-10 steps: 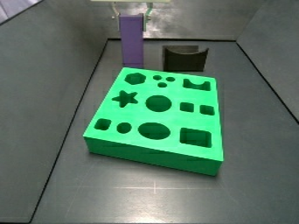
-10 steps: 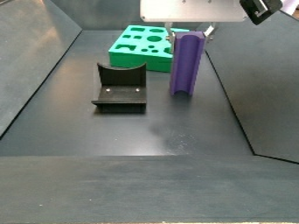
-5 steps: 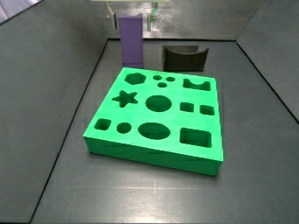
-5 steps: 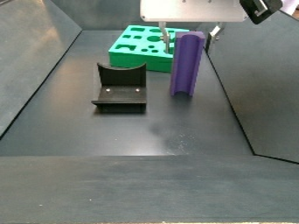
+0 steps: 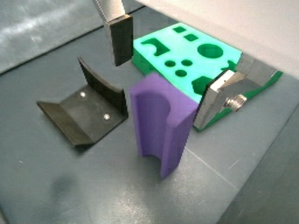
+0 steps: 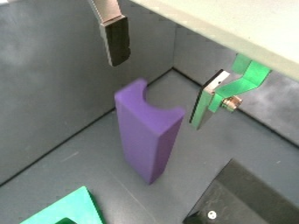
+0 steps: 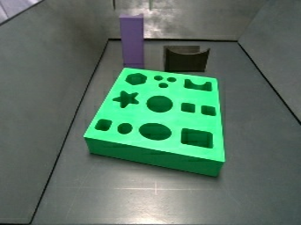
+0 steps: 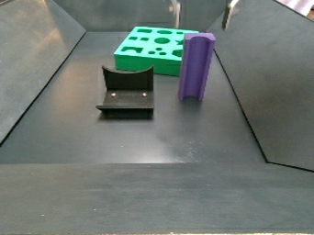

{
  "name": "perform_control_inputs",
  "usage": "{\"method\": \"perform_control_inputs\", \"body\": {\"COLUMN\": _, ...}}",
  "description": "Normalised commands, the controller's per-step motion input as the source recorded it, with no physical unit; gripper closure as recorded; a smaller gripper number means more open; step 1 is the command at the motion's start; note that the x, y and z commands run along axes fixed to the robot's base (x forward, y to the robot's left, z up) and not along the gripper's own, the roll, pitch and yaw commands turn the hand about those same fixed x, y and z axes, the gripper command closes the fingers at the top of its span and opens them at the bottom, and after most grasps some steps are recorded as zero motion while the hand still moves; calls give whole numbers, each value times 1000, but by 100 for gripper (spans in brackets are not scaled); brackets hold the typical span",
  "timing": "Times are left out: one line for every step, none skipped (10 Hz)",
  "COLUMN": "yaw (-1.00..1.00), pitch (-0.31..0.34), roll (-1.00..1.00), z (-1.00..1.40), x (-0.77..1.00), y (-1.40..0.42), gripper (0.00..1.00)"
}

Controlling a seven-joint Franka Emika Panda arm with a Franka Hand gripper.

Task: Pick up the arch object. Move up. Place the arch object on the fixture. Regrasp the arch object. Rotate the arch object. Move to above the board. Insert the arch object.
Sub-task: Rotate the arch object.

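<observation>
The purple arch object (image 7: 132, 39) stands upright on the dark floor, its notched end up, between the green board (image 7: 159, 114) and the back wall. In both wrist views my gripper (image 5: 169, 70) (image 6: 162, 73) hangs open above the arch object (image 5: 158, 122) (image 6: 146, 131), one finger on each side and well apart from it. Nothing is held between the fingers (image 5: 119, 39). In a side view only the fingertips (image 8: 179, 11) show at the frame's edge over the arch object (image 8: 196, 66). The dark fixture (image 8: 127, 90) (image 7: 185, 58) stands beside the arch object.
Sloping grey walls enclose the dark floor on all sides. The board (image 8: 153, 46) with its many cut-outs lies close to the arch object, and the fixture (image 5: 84, 109) is within a hand's width of it.
My gripper has risen straight up, leaving one side view and nearly leaving the other. The arch object stays standing where it was.
</observation>
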Motion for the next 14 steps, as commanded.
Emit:
{"method": "perform_control_inputs", "body": {"yaw": 14, "pitch": 77, "roll": -55, "z": 206, "x": 6, "y": -2, "gripper": 0}}
{"method": "perform_control_inputs", "body": {"yaw": 1000, "pitch": 6, "roll": -6, "z": 0, "x": 0, "y": 83, "gripper": 0}}
{"method": "perform_control_inputs", "body": {"yaw": 1000, "pitch": 6, "roll": -6, "z": -16, "x": 7, "y": 80, "gripper": 0}}
{"method": "perform_control_inputs", "body": {"yaw": 1000, "pitch": 6, "roll": -6, "z": -10, "x": 12, "y": 49, "gripper": 0}}
{"method": "perform_control_inputs", "body": {"yaw": 1000, "pitch": 6, "roll": -6, "z": -10, "x": 14, "y": 31, "gripper": 0}}
{"method": "perform_control_inputs", "body": {"yaw": 1000, "pitch": 6, "roll": -6, "z": -10, "x": 16, "y": 20, "gripper": 0}}
{"method": "perform_control_inputs", "body": {"yaw": 1000, "pitch": 6, "roll": -7, "z": -10, "x": 16, "y": 14, "gripper": 0}}
{"method": "perform_control_inputs", "body": {"yaw": 1000, "pitch": 7, "roll": -7, "z": -10, "x": 17, "y": 8, "gripper": 0}}
{"method": "perform_control_inputs", "body": {"yaw": 1000, "pitch": 7, "roll": -7, "z": -9, "x": 18, "y": 5, "gripper": 0}}
{"method": "perform_control_inputs", "body": {"yaw": 1000, "pitch": 7, "roll": -7, "z": -9, "x": 18, "y": 3, "gripper": 0}}
{"method": "perform_control_inputs", "body": {"yaw": 1000, "pitch": 7, "roll": -7, "z": -9, "x": 18, "y": 3, "gripper": 0}}
{"method": "perform_control_inputs", "body": {"yaw": 1000, "pitch": 7, "roll": -7, "z": -9, "x": 18, "y": 2, "gripper": 0}}
{"method": "perform_control_inputs", "body": {"yaw": 1000, "pitch": 8, "roll": -8, "z": -9, "x": 18, "y": 2, "gripper": 0}}
{"method": "perform_control_inputs", "body": {"yaw": 1000, "pitch": 8, "roll": -8, "z": -9, "x": 19, "y": 1, "gripper": 0}}
